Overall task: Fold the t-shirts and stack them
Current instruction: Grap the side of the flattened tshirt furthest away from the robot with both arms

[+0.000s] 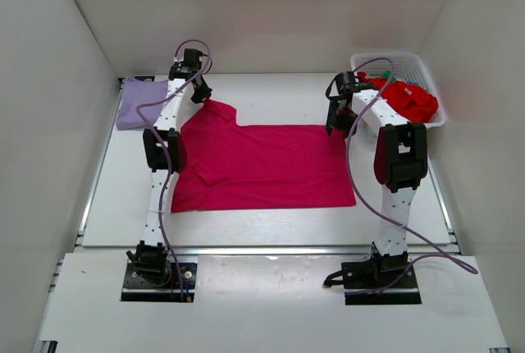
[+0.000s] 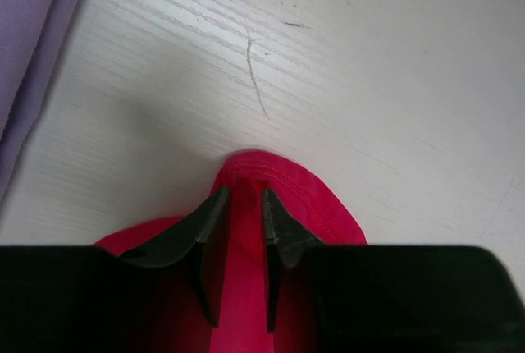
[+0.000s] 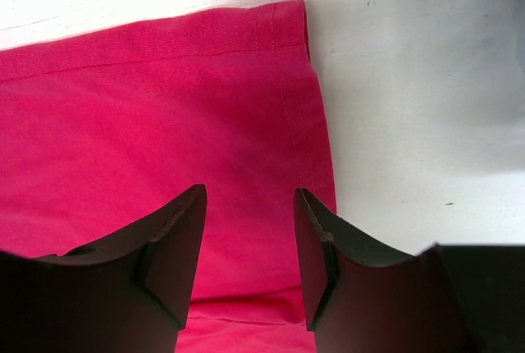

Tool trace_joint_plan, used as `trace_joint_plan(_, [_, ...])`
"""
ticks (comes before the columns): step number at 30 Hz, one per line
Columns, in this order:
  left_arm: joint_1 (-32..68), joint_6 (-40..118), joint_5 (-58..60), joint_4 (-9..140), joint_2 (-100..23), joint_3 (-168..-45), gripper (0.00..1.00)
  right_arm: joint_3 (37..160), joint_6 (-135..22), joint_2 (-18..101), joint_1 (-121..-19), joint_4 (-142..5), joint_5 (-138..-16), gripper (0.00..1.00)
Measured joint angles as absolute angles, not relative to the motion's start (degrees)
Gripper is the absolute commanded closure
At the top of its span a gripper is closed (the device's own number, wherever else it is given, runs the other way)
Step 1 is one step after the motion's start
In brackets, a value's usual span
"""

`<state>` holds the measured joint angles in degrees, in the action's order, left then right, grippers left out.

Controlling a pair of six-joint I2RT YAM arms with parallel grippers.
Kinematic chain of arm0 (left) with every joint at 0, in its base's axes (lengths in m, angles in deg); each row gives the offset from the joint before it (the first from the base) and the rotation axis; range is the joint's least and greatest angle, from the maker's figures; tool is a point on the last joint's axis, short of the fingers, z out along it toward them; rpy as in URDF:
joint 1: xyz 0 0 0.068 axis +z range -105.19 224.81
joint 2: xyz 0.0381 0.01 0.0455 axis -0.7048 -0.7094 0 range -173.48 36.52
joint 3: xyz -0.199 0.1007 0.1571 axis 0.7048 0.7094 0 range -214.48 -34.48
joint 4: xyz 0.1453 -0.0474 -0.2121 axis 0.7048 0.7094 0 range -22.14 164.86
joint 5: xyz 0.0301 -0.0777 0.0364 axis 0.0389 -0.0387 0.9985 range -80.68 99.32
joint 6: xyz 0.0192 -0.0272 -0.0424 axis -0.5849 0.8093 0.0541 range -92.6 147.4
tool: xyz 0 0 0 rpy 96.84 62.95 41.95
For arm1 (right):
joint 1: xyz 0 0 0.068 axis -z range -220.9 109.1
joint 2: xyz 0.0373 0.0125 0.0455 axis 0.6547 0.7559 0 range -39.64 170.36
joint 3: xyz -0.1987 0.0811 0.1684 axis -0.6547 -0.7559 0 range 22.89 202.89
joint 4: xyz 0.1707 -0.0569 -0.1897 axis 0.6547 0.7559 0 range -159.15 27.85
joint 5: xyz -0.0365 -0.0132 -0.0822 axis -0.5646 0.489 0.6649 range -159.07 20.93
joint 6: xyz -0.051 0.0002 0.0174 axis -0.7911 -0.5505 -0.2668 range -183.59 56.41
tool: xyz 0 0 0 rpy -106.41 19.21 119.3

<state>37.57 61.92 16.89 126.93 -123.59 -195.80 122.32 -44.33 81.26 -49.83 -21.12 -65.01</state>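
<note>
Magenta t-shirt (image 1: 262,164) lies flat (sleeve between left claw (image 2: 244,193)).

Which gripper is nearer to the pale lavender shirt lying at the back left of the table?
Left. The left gripper is just right of the lavender shirt; the right gripper is far across, near the white basket.

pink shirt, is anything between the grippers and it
Nothing visible stands in the way. The left gripper has its fingers either side of a ridge of the magenta shirt at its far left end. The right gripper hangs open directly over the shirt's far right corner.
</note>
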Motion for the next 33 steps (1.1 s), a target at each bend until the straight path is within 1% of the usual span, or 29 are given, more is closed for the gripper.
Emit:
trace_joint_plan(6, [37.59, 62.57, 17.24, 126.1, -123.62, -195.8, 0.67, 122.35, -44.33, 81.33, -49.83, -21.12, -64.97, 0.56])
trace_joint_plan(10, [37.96, 63.36, 17.24, 126.05, -124.01, -195.8, 0.65, 122.76, -44.33, 81.48, -49.54, -21.01, -65.1, 0.55])
trace_joint_plan(12, [38.09, 63.62, 17.2, 126.14, -124.56, -195.8, 0.67, 124.47, -44.33, 82.35, -49.39, -20.86, -65.15, 0.55])
trace_joint_plan(15, [38.46, 64.04, 16.96, 126.21, -125.5, -195.8, 0.67, 127.77, -44.33, 84.28, -49.35, -20.69, -65.01, 0.55])
trace_joint_plan(16, [38.64, 64.17, 16.85, 126.29, -125.85, -195.8, 0.72, 128.92, -44.33, 85.02, -49.35, -20.58, -64.97, 0.55])
trace_joint_plan(17, [38.72, 64.56, 16.74, 126.14, -126.04, -195.8, 0.81, 129.71, -44.3, 85.57, -49.35, -20.6, -64.99, 0.55])
trace_joint_plan(20, [39.05, 65.04, 16.39, 126.07, -126.11, -195.8, 0.91, 130.28, -44.3, 86.25, -49.35, -20.47, -64.99, 0.55])
trace_joint_plan(23, [39.07, 65.26, 16.26, 126.07, -126.13, -195.8, 0.95, 130.3, -44.28, 86.57, -49.35, -20.29, -64.99, 0.55])
trace_joint_plan(24, [39.07, 65.22, 16.26, 126.05, -126.13, -195.8, 0.98, 130.3, -44.26, 86.64, -49.35, -20.29, -64.99, 0.55])
trace_joint_plan(29, [38.86, 64.83, 16.35, 125.77, -126.13, -195.8, 1.0, 130.94, -44.02, 87.03, -49.21, -20.4, -64.8, 0.54])
trace_joint_plan(33, [38.57, 64.48, 16.22, 125.64, -126.13, -195.8, 1.0, 134.41, -43.41, 88.85, -48.62, -20.53, -64.36, 0.54])
